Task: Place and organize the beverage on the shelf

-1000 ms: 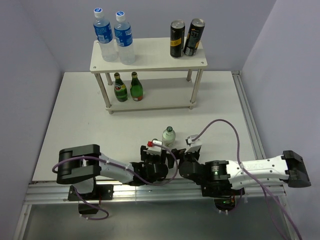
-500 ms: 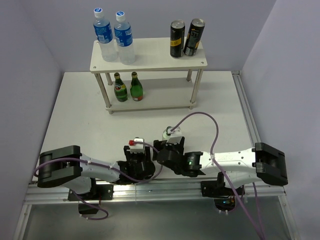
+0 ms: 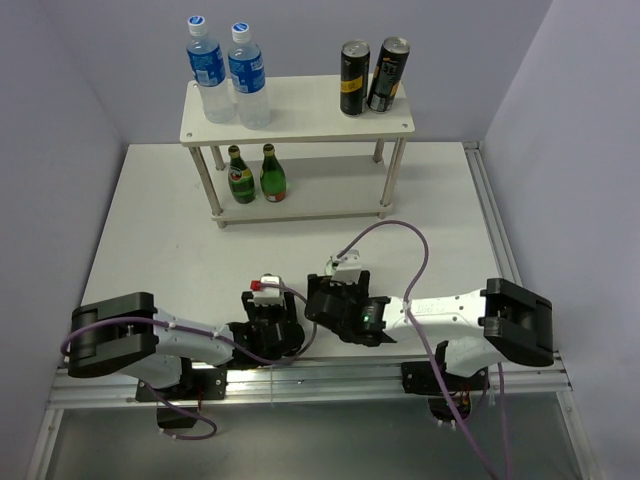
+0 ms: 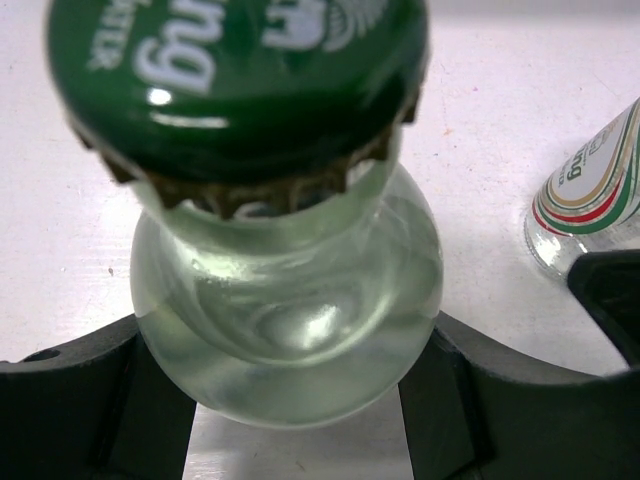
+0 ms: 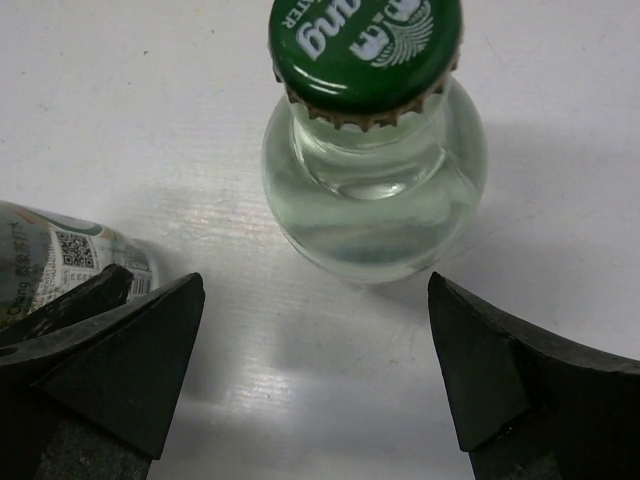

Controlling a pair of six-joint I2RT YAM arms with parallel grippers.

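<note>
Left gripper [image 4: 300, 385]: the jaws look clamped on the left bottle [image 4: 290, 320], with both fingers against the glass. Right gripper [image 5: 315, 300]: wide open. The right bottle [image 5: 375, 190] stands upright just ahead of the tips, not yet between them. Both bottles are on the table [image 3: 150, 250] near the arm bases, well apart from the shelf [image 3: 300, 112].

My read is that you're at the grasp step for the last two. Push the right gripper forward until the body, not the neck, sits between the fingers, then centre and close. The left bottle's label shows just beside one open finger in the right wrist view, so don't clip it.

Materials: clear smooth glass, a round bulging shoulder and a crimped green metal cap. That's slick and curved, so it will likely slip or tilt if you grab high.

The lower tier beside the green bottles [image 3: 252, 175] looks like the natural slot. The top board already holds the blue bottles [image 3: 228, 72] and the cans [image 3: 372, 76].
</note>
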